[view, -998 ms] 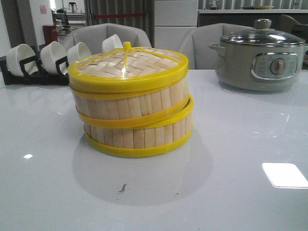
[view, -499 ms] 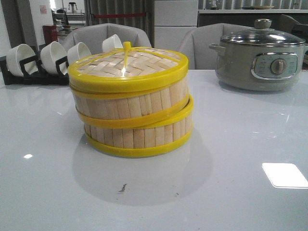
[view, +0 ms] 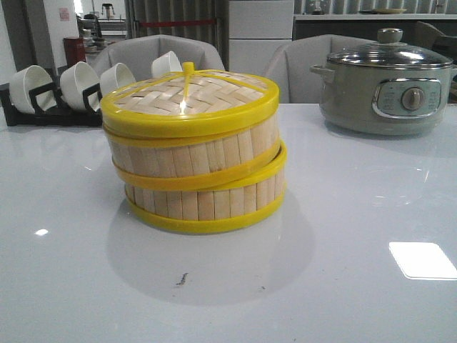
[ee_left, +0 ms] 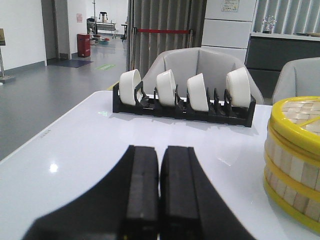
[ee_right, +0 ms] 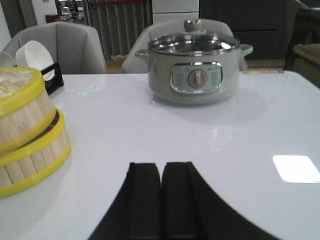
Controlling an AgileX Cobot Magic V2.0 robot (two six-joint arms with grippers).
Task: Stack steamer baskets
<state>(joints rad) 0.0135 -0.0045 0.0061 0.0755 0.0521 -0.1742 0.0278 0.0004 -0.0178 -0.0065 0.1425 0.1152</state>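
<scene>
- Nothing has moved since the earlier frame: two steamer baskets stand stacked (upper one slightly askew) mid-tabletop, with the woven lid on top.
- Left gripper closed, empty, above the tabletop.
- Right gripper likewise closed, holding nothing.

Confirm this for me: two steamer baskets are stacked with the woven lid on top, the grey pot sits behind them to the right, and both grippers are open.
Not quite. Both grippers are shut: the left gripper and right gripper show closed jaws in their wrist views. The steamer baskets, lid and grey pot are as stated.
</scene>
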